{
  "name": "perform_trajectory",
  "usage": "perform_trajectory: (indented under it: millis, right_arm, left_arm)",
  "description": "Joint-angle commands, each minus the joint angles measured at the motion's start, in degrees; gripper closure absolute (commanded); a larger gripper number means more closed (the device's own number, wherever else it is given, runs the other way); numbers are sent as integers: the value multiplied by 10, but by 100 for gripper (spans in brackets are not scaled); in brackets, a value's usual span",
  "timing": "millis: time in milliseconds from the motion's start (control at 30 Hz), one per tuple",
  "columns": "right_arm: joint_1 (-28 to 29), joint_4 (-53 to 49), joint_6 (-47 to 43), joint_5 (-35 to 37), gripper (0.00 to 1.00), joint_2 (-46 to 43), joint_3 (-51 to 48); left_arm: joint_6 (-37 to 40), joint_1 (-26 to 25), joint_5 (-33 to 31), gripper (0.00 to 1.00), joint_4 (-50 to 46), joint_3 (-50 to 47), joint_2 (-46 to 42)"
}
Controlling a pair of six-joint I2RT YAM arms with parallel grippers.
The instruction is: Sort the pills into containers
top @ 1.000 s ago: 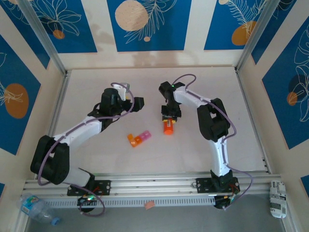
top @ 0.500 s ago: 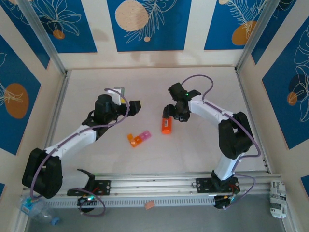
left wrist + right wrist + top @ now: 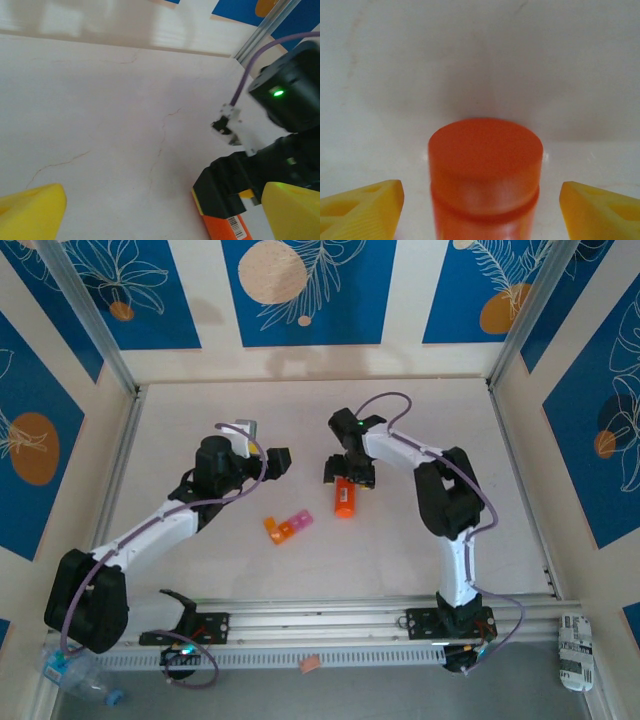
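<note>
**Top external:** fixed high behind the arms, facing down on the whole table [image 3: 450, 420] from a distance.

**Left wrist:** well above the table, facing across it toward the right arm [image 3: 292, 95]. The left gripper [image 3: 161, 212] frames the bottom corners.

**Right wrist:** very near, facing the orange bottle [image 3: 485, 165] almost end-on, with the right gripper [image 3: 482, 207] to either side. The ground behind is blurred, apparently table.

**Shared:** the orange bottle [image 3: 345, 498] lies within all three views, at the bottom edge from the left wrist [image 3: 222, 227].

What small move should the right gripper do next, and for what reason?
Probably close the right gripper on the orange bottle: its yellow fingers stand open on both sides of the bottle's end, not touching it, and the bottle lies on the table.
</note>
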Motion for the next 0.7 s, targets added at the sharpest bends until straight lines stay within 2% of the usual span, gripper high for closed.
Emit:
perform_trajectory:
  millis: [0,100,267,333,433,667]
  right_arm:
    - [11,-50,-2,-7,25,28,32]
    - [18,-59,-13,-3,38,48,42]
    - [23,-58,-26,-9,69,55,40]
    - [23,-53,-28,-8,77,49,31]
    - [23,-28,-22,3,81,19,-4]
    - [15,98,3,25,82,-134,-135]
  left_arm:
    - [18,4,-5,0,7,-7,-18]
    - [21,4,-5,0,8,-9,-19]
    - [26,4,-4,0,9,-12,-22]
    - [26,4,-4,0,8,-11,-23]
    - [27,4,-4,0,3,-11,-26]
    - [32,4,-8,0,-8,-10,-34]
